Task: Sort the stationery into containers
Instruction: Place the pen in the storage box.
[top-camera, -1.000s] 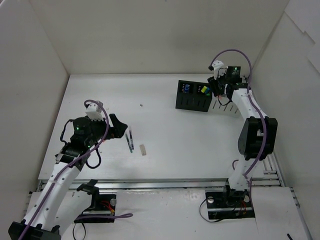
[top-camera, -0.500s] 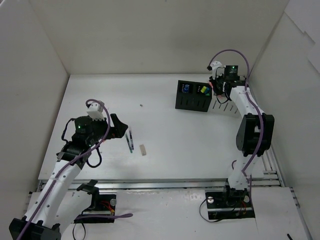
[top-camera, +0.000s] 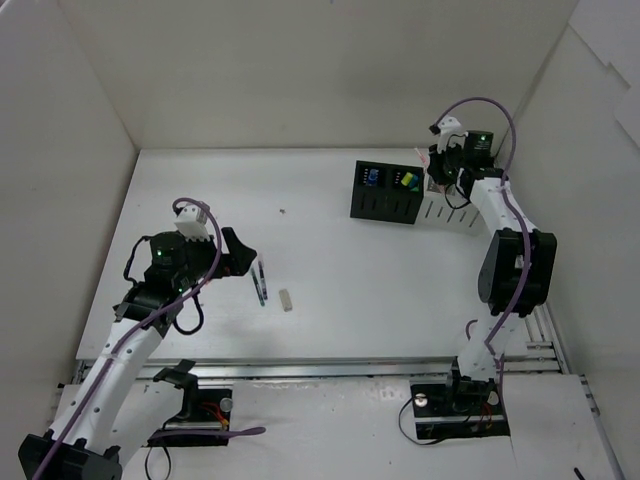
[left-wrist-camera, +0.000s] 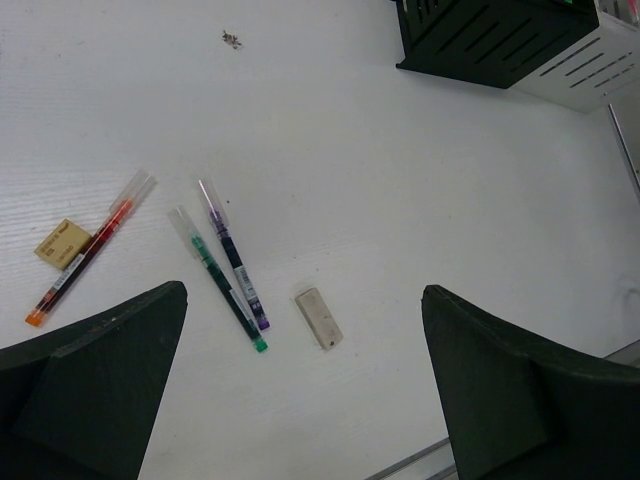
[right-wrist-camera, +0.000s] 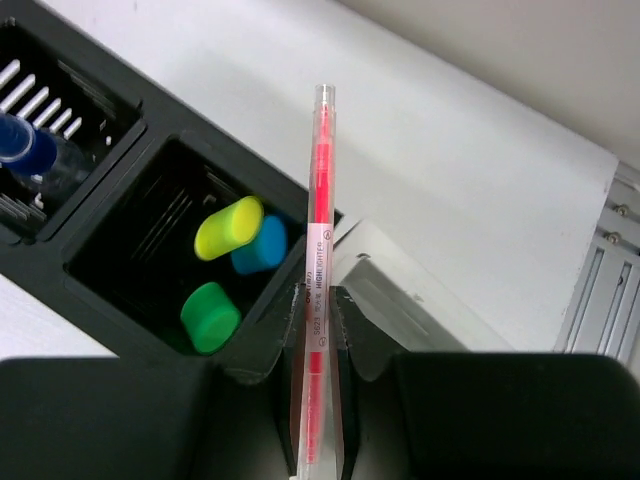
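At 8 o'clock the left gripper (top-camera: 240, 255) is spread wide. At 2 o'clock the right gripper (right-wrist-camera: 317, 297) pinches a red pen (right-wrist-camera: 320, 180).

Bright, even overhead light leaves soft, faint shadows on the white table (top-camera: 330, 230); the dark fingers (left-wrist-camera: 90, 390) blur at the left wrist view's bottom corners.

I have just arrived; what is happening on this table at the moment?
The right gripper is shut on a thin red pen, holding it over the edge where the black box meets a white box. The black box already contains three highlighters and a blue-capped bottle. The left gripper hangs open above the table, over items not yet sorted: three loose pens, a pale eraser and a small tan block.
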